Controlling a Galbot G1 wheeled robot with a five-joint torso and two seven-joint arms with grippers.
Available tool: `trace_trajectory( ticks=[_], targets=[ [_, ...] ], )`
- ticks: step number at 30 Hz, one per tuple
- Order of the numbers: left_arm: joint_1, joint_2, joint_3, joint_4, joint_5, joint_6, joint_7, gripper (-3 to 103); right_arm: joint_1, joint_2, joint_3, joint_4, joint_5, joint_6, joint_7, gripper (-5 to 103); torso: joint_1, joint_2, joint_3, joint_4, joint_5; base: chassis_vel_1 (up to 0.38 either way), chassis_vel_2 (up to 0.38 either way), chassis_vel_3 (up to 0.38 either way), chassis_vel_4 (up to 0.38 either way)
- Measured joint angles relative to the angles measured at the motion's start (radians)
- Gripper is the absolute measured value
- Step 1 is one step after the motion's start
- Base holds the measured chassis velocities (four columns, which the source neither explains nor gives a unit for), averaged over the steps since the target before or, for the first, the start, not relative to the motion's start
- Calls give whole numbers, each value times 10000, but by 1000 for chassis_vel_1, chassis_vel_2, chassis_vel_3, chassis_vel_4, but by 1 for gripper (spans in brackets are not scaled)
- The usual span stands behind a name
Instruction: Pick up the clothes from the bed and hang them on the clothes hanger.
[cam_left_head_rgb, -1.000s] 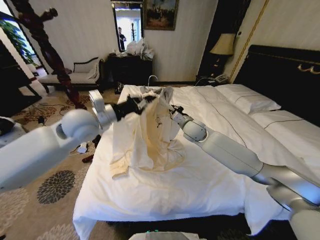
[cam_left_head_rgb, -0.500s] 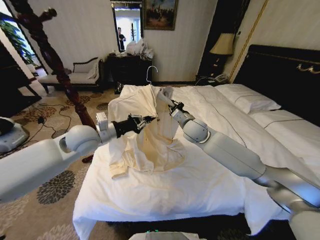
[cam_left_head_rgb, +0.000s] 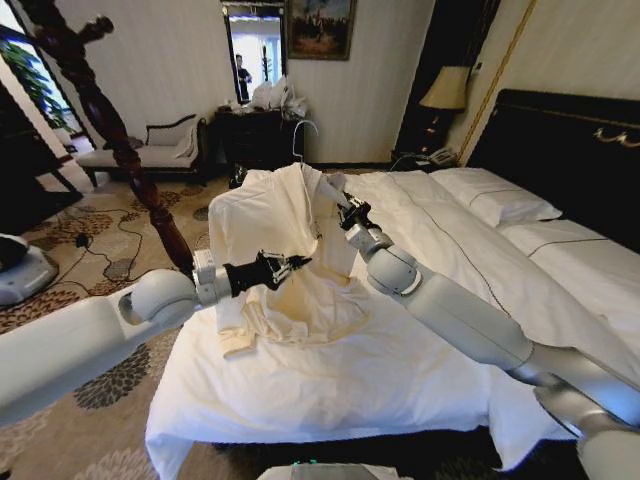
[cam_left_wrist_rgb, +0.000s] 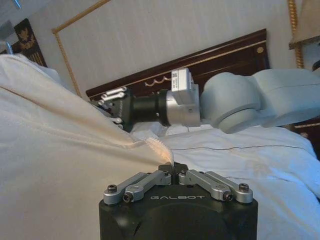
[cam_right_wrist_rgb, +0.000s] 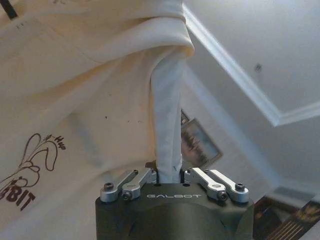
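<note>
Head view: one cream shirt (cam_left_head_rgb: 283, 235) lifted up in the middle of the frame, long way running up and down, top end pointing to the ceiling, bottom end bunched on the one white bed (cam_left_head_rgb: 420, 340). One thin wire hanger hook (cam_left_head_rgb: 303, 134) poking out above the shirt top, curling toward the upper middle. Two grippers here. Left gripper (cam_left_head_rgb: 292, 265) coming in from the lower left, pinched tight on the shirt edge. Right gripper (cam_left_head_rgb: 343, 207) coming in from the lower right, pinched on the shirt just right of its top.

Left wrist view: left gripper (cam_left_wrist_rgb: 173, 169) at the bottom middle, squeezed on a frayed bit of the shirt (cam_left_wrist_rgb: 55, 145). Right gripper (cam_left_wrist_rgb: 111, 102) farther off, upper left of middle, touching the cloth.

Right wrist view: right gripper (cam_right_wrist_rgb: 170, 175) at the bottom middle, squeezed on a twisted fold of the shirt (cam_right_wrist_rgb: 75, 75) running straight up. One dark drawing (cam_right_wrist_rgb: 27, 170) on the cloth at the lower left.
</note>
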Motion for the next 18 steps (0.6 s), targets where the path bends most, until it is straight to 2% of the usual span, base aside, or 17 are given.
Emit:
trace_trajectory(
  ticks=[1, 2, 6, 8, 11, 12, 14, 15, 17, 18],
  targets=[
    [63, 4, -25, -36, 48, -6, 74, 3, -23, -1, 24, -4, -161, 85, 26, 19, 0, 0, 0, -1, 0, 0, 0, 0, 0],
    [63, 4, -25, -36, 48, -6, 74, 3, -23, -1, 24, -4, -161, 85, 26, 19, 0, 0, 0, -1, 0, 0, 0, 0, 0],
    [541, 201, -171, -338, 324, -74, 281, 24, -104, -29, 79, -18, -1216, 603, 15, 19, 1, 0, 0, -1, 0, 0, 0, 0, 0],
    [743, 252, -321, -368, 397, -89, 283, 24, -137, -42, 77, -7, -1457, 709, -21, 19, 0, 1, -1, -1, 0, 0, 0, 0, 0],
    [1365, 458, -797, -440, 574, -160, 335, 41, -263, -56, 131, -44, -2157, 1036, -160, 19, -1, 0, 0, 2, 0, 0, 0, 0, 0],
    [1365, 458, -797, -440, 574, -160, 335, 41, -263, -56, 131, -44, -2157, 1036, -160, 19, -1, 0, 0, 2, 0, 0, 0, 0, 0],
    [1987, 603, -1329, -503, 687, -195, 393, 52, -270, -88, 134, -103, -2445, 1203, -262, 19, 0, 0, 0, -1, 0, 0, 0, 0, 0],
    [2267, 646, -1571, -533, 726, -212, 418, 52, -267, -95, 127, -120, -2473, 1226, -279, 19, 0, 0, 0, -1, 0, 0, 0, 0, 0],
    [2969, 761, -2270, -643, 779, -229, 435, 62, -253, -108, 97, -179, -2492, 1257, -306, 19, 0, 0, -1, 0, 0, 0, 0, 0, 0],
    [2969, 761, -2270, -643, 779, -229, 435, 62, -253, -108, 97, -179, -2492, 1257, -306, 19, 0, 0, -1, 0, 0, 0, 0, 0, 0]
  ],
)
